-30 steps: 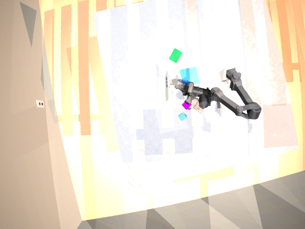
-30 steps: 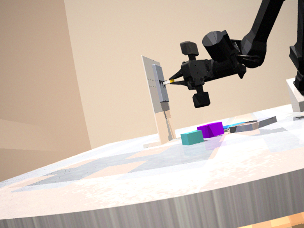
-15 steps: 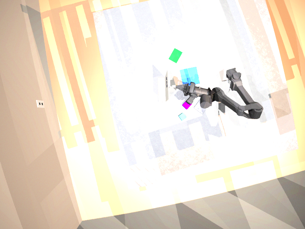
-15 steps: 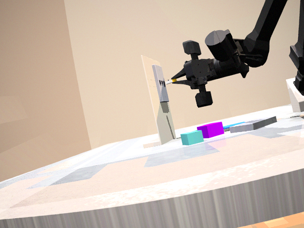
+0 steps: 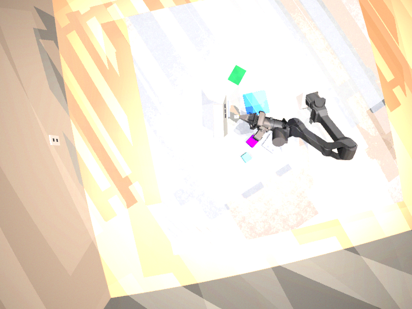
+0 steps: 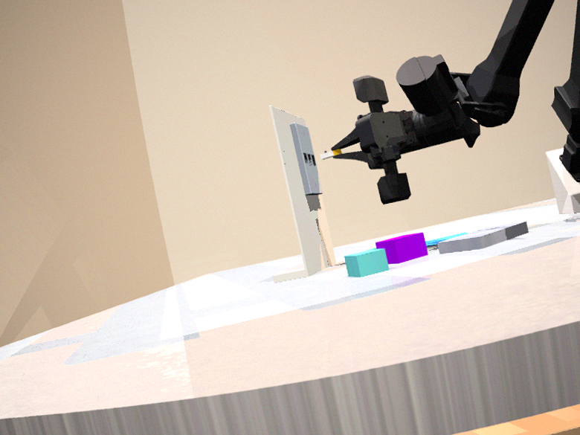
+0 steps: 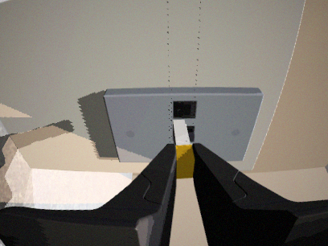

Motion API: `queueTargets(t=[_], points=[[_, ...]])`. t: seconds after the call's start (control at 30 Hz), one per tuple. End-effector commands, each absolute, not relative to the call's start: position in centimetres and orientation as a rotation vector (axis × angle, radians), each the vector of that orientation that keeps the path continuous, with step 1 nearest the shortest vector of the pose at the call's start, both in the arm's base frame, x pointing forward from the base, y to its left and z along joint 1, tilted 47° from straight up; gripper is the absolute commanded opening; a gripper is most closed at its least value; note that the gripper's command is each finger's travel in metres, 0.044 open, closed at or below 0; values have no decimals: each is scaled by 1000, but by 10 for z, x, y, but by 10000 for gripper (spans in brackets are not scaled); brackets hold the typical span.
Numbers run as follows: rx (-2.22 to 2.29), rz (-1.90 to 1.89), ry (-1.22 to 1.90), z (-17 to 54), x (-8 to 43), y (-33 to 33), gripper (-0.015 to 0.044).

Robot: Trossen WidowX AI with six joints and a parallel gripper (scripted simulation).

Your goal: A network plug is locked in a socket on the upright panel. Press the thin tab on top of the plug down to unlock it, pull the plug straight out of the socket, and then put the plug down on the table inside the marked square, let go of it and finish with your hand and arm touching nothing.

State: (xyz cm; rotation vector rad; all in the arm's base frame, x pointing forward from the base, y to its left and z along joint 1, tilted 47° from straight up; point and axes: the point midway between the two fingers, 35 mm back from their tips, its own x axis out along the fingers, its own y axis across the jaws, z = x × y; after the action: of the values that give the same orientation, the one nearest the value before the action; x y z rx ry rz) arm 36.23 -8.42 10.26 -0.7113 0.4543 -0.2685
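The network plug, white (image 5: 236, 116) (image 6: 326, 155) (image 7: 182, 133) with a yellow rear part (image 7: 185, 161), is between my fingertips. My gripper (image 5: 241, 117) (image 6: 335, 153) (image 7: 183, 151) is shut on it. In the exterior view a gap shows between the plug's front and the grey socket plate (image 6: 302, 140) (image 7: 149, 112) on the upright panel (image 6: 288, 185) (image 7: 120, 48). Dark socket openings (image 7: 185, 109) face the plug. The plug is high above the table. A flat blue square (image 5: 261, 98) (image 6: 448, 238) and a smaller green patch (image 5: 236, 75) lie on the table; which one is the marked square I cannot tell. The plug's tab is not clear.
Below the gripper stands a magenta block (image 5: 252, 141) (image 6: 404, 248), with a turquoise block (image 5: 246, 157) (image 6: 365, 262) beside it. A low grey slab (image 6: 470, 241) lies nearer the arm's base. The panel stands directly in front of the fingertips.
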Motion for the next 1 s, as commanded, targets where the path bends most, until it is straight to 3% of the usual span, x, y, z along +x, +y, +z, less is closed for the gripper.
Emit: queueTargets(t=[0.0,0.97], points=[[-707,-272,457,103,359,-84,0],[-707,-272,457,106,346,-80,0]])
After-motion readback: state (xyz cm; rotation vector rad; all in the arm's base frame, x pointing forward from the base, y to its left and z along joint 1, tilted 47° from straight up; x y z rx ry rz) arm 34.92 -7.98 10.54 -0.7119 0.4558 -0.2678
